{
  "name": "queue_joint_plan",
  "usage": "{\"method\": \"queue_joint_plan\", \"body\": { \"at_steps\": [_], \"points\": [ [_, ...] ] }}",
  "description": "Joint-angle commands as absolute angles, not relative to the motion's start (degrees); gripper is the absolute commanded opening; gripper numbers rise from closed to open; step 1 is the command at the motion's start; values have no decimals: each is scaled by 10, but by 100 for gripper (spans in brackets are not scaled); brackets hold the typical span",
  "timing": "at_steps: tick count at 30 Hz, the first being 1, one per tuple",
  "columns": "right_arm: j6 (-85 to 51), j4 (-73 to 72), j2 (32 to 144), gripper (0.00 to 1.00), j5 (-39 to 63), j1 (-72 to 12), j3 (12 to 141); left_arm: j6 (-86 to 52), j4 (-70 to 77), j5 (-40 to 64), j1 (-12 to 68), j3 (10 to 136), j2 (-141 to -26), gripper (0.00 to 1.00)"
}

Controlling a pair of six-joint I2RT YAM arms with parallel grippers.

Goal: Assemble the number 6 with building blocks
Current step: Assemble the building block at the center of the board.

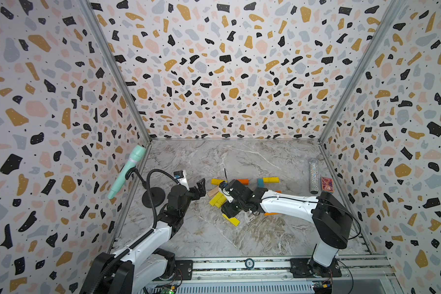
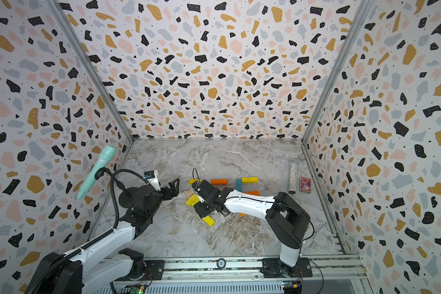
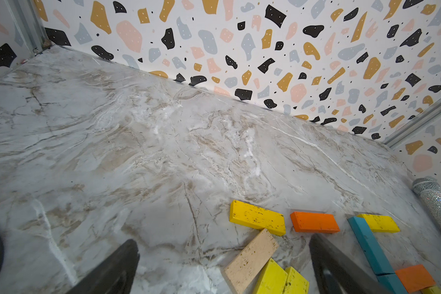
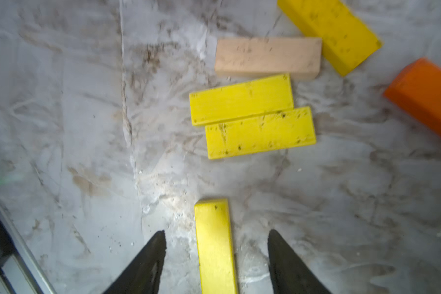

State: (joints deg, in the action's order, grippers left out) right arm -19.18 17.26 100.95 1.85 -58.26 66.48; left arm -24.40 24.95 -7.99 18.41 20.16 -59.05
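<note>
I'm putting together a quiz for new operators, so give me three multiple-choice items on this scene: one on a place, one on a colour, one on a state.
1. Where does the glittery tube lie?
A) beside the red box
B) between the two arms
C) on top of the blocks

2. What colour is the block lying between the fingers of the right gripper?
A) orange
B) yellow
C) teal

3. How does the right gripper stand?
A) shut on the block
B) holding the tube
C) open, clear of the block

Answers: 1 A, tube and box lie side by side in both top views; 2 B, the right wrist view shows a yellow plank there; 3 C, a gap shows on each side of the block.
</note>
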Motion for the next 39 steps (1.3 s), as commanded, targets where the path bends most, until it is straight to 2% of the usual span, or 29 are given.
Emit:
{"method": "queue_joint_plan", "body": {
  "at_steps": [1, 8, 11, 21, 27, 34, 39],
  "points": [
    [-207, 204, 1017, 66, -17, -592, 656, -250, 270, -85, 181, 193, -572, 100],
    [-212, 202, 1059, 66, -7, -608, 661, -250, 273, -102, 181, 183, -560, 100],
    [-227, 220, 1071, 62, -13, -611, 667, -251, 267, -105, 181, 186, -558, 99],
    [-294, 240, 1089, 26, -28, -591, 688, -250, 272, -109, 182, 183, -560, 100],
    [-315, 245, 1130, 22, -18, -556, 740, -248, 272, -107, 181, 183, -561, 99],
    [-320, 234, 1162, 22, -19, -518, 778, -248, 274, -105, 181, 184, -563, 100],
    [-294, 255, 1228, 21, -23, -515, 864, -249, 275, -102, 181, 184, -565, 99]
  ]
}}
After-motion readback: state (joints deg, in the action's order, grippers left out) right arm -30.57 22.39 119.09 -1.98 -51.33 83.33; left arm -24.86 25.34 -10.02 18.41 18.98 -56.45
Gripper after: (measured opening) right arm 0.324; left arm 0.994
